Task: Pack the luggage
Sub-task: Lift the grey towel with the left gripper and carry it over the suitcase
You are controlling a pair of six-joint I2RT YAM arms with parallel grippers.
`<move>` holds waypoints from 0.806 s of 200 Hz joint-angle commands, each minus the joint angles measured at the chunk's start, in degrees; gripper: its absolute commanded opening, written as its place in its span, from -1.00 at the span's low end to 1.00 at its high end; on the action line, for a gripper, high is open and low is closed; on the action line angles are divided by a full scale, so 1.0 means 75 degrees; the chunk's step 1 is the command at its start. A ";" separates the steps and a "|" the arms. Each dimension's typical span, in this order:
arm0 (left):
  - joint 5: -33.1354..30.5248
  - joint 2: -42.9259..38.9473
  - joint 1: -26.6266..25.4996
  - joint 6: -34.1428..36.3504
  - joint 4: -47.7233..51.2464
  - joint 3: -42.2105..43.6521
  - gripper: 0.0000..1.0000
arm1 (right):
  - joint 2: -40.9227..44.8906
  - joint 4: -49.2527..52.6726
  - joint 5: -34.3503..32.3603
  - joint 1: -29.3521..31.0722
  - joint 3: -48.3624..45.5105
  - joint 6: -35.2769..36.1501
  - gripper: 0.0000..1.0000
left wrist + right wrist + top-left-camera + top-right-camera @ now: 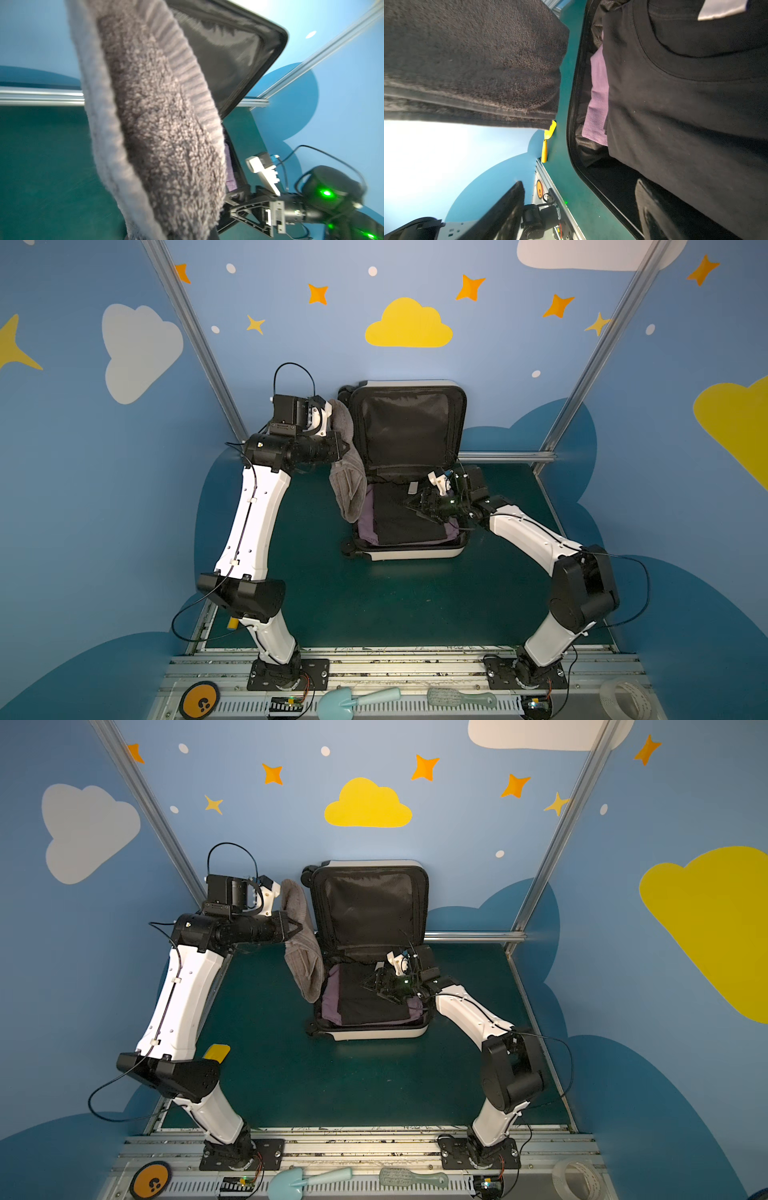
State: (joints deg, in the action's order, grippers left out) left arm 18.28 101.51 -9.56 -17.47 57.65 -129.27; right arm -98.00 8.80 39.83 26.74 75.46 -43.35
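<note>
The luggage (415,553) is lying open at the back of the green tabletop (374,605), its lid standing up against the wall. The left tool (345,448) is clenching a gray towel (349,489), which is dangling just beside the luggage's left edge. The right tool (419,510) is hanging released, jaws wide, over a black garment (395,526) lying on purple cloth (365,526) inside.

One white hard-shell suitcase (374,1033), one grey terry towel (305,965), one black garment (365,1006), one purple cloth (330,998), one yellow plastic scoop (217,1052), and along the bottom edge one pale-blue plastic shovel (291,1181), one green hairbrush (411,1179), one tape roll (560,1176).
</note>
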 commanded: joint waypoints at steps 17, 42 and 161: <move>0.0848 0.0095 -0.0131 -0.0255 -0.0489 -0.0494 -0.94 | -0.0288 -0.1359 0.0823 -0.0187 0.0127 -0.1050 0.68; 0.1274 0.0136 -0.0155 -0.0541 -0.1044 -0.0476 -0.94 | -0.0534 -0.2232 0.1215 -0.0319 0.0109 -0.1835 0.69; 0.1622 0.0047 -0.0527 -0.1738 -0.3883 0.0255 -0.94 | -0.2333 -0.7857 0.1957 -0.0670 0.0316 -0.6858 0.81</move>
State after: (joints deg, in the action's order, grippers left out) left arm 30.11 103.63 -12.93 -27.99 38.81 -128.64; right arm -113.34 -35.35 53.47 21.93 75.99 -83.66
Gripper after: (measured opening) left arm 0.101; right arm 0.901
